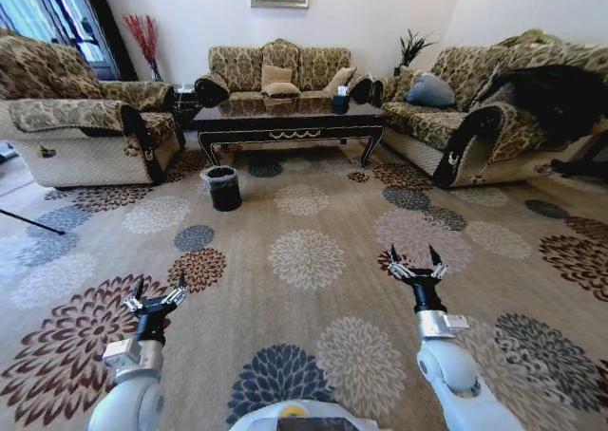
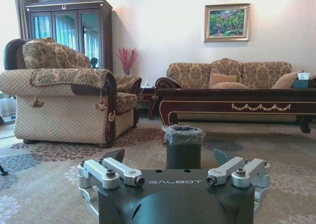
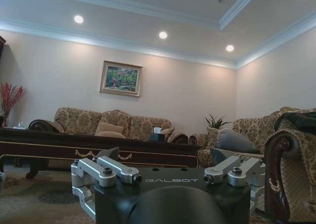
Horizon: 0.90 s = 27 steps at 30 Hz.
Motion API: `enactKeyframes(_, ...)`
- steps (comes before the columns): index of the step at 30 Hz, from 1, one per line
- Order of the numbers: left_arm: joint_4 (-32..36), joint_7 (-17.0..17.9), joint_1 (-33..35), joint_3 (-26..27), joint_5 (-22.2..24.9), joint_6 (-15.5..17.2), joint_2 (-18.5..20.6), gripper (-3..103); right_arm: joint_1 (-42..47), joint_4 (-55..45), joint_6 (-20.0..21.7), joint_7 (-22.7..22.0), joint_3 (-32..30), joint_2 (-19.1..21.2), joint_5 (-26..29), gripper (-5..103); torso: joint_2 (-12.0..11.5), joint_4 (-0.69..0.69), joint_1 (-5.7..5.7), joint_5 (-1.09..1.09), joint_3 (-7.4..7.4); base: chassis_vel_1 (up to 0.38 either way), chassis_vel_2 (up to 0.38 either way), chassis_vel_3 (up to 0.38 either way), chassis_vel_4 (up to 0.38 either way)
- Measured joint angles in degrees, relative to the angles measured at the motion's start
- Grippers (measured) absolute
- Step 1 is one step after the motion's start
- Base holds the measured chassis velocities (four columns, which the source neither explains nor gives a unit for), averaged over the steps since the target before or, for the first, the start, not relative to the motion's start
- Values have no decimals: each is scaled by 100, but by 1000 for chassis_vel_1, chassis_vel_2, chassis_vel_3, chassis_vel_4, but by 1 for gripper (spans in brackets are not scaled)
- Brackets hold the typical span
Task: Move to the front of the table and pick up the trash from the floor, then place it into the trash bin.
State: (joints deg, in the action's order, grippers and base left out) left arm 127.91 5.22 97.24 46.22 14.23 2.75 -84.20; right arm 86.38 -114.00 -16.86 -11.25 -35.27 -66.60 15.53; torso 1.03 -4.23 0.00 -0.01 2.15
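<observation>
Two grippers hang low over our flowered carpet (image 1: pixel 304 260), left gripper (image 1: pixel 157 295) and right gripper (image 1: pixel 415 263), both spread wide and empty. The trash bin (image 1: pixel 224 187) stands near the table's (image 1: pixel 290 120) left front leg. Trash on the floor we cannot make out.

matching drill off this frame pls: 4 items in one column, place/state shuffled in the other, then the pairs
Items
1. trash bin
2. table
3. left gripper
4. tissue box

Places/states
A. on the table's right end
B. on the carpet, by the table's front left leg
C. between the sofas, in front of the far sofa
D. low over the carpet, jaws open, holding nothing

Pairs: 1-B, 2-C, 3-D, 4-A
</observation>
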Motion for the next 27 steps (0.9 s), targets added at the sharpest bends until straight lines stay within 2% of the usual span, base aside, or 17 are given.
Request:
enactKeyframes(6, 1, 0, 0, 0, 0, 0, 0, 100, 0, 0, 0, 0, 0, 0, 0, 100, 1, -1, 0, 2, 1, 0, 0, 0, 0)
enactKeyframes(11, 0, 0, 0, 0, 0, 0, 0, 100, 0, 0, 0, 0, 0, 0, 0, 100, 66, 0, 1, 1, 64, 0, 0, 0, 0)
enactKeyframes(27, 1, 0, 0, 0, 0, 0, 0, 100, 0, 0, 0, 0, 0, 0, 0, 100, 485, 0, 57, 1, 426, 0, 0, 0, 0)
